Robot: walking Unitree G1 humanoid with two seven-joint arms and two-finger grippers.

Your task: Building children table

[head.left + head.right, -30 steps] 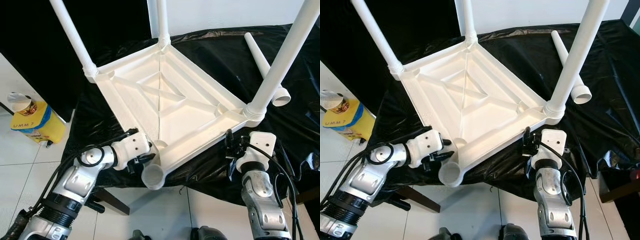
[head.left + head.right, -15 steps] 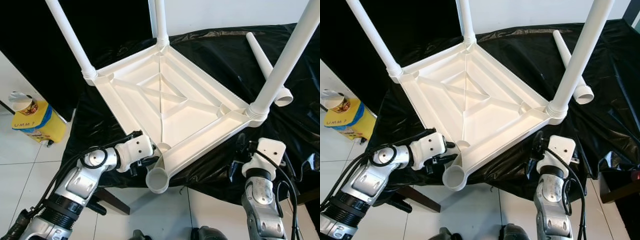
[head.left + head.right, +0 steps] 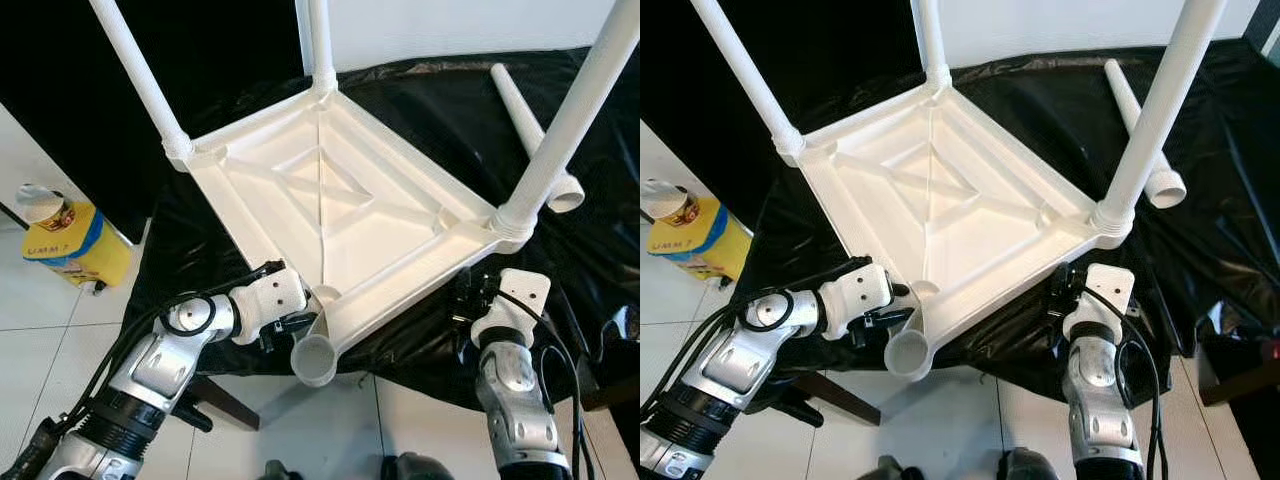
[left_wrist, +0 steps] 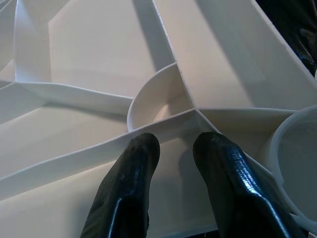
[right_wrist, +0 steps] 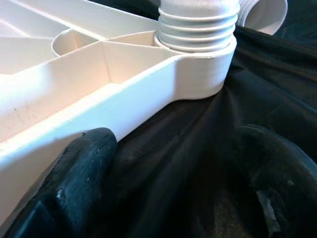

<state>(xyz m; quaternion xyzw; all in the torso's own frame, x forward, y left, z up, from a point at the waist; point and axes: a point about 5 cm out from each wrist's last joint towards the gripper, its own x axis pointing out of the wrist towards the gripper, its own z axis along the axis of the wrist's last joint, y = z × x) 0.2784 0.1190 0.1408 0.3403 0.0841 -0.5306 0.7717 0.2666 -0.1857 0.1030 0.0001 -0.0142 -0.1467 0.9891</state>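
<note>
While the left gripper [image 4: 173, 144] reaches over the tabletop [image 3: 330, 200] rim, the right gripper [image 5: 168, 163] gapes wide beside its edge.

Bench [image 3: 420, 110] draped in crinkled black plastic sheet [image 3: 1040, 110]. Upturned white tabletop [image 3: 330, 215] lies on sheet, three legs screwed in, near corner overhanging bench edge. Loose white leg [image 3: 530, 130] lies on sheet at far right

Left gripper [image 4: 173, 144] fingers near-closed; right gripper [image 5: 188, 173] fingers spread.
</note>
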